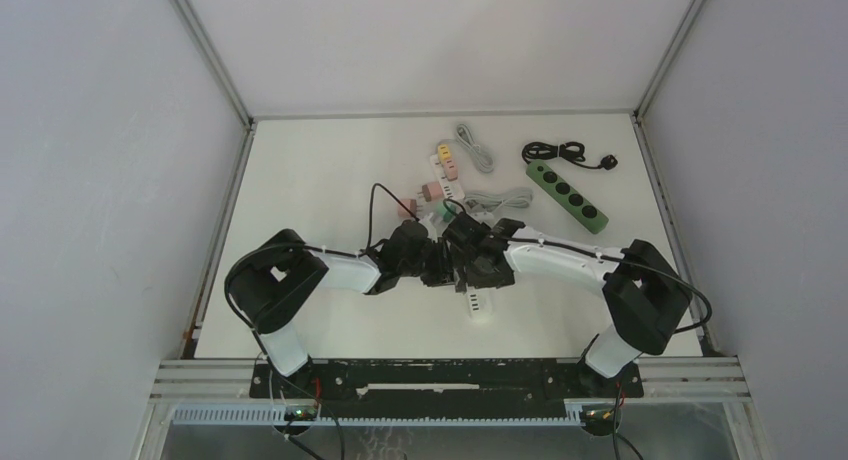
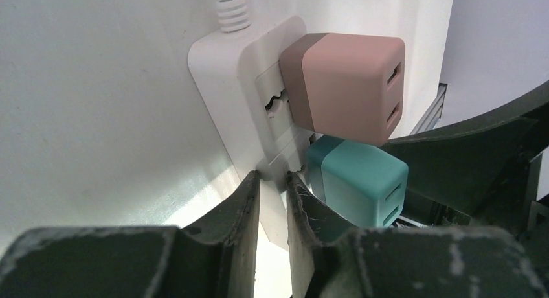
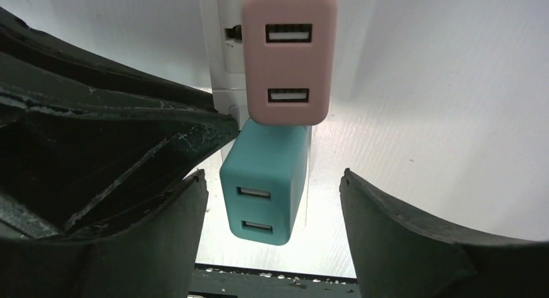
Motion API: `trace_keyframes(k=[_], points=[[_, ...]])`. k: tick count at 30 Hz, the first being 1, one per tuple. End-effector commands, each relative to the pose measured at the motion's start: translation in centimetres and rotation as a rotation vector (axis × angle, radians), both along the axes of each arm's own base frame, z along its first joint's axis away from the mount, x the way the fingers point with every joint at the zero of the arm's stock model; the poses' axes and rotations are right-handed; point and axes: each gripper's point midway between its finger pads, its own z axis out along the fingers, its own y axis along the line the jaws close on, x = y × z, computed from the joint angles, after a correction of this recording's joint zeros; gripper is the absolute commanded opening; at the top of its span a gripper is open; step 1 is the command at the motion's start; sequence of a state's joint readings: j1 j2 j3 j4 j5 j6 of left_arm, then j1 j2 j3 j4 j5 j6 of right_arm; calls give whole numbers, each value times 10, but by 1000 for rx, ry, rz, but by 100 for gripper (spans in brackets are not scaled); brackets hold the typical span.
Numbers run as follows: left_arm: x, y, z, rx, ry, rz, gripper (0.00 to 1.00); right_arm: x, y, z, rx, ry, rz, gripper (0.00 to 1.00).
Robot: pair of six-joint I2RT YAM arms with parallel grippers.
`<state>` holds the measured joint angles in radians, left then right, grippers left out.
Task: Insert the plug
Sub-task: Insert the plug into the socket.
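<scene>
A white power strip lies on the table with its cable at the far end. A pink USB charger and a teal USB charger are plugged into it side by side; both also show in the right wrist view, pink and teal. My left gripper is shut on the strip's near edge, next to the teal charger. My right gripper is open, a finger on each side of the teal charger without touching it. In the top view both grippers meet at mid table.
A green power strip with a black cable lies at the back right. A small yellow and pink adapter and a grey cable lie at the back centre. A white strip end shows below the grippers.
</scene>
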<state>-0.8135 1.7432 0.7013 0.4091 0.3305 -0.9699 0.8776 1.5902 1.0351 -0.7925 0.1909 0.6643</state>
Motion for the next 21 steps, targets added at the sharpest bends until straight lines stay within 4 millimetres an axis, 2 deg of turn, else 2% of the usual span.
trace_keyframes(k=[1, 5, 9, 21], points=[[1, -2, 4, -24, -24, 8, 26, 13, 11, 32, 67, -81, -26, 82], [1, -1, 5, -19, -30, 9, 25, 18, 9, 46, 98, -125, -43, 81], [2, -1, 5, -19, -29, 10, 25, 24, 12, 56, 111, -148, -43, 70], [0, -2, 6, -21, -30, 5, 25, 30, 5, 49, -71, -169, -24, 62]])
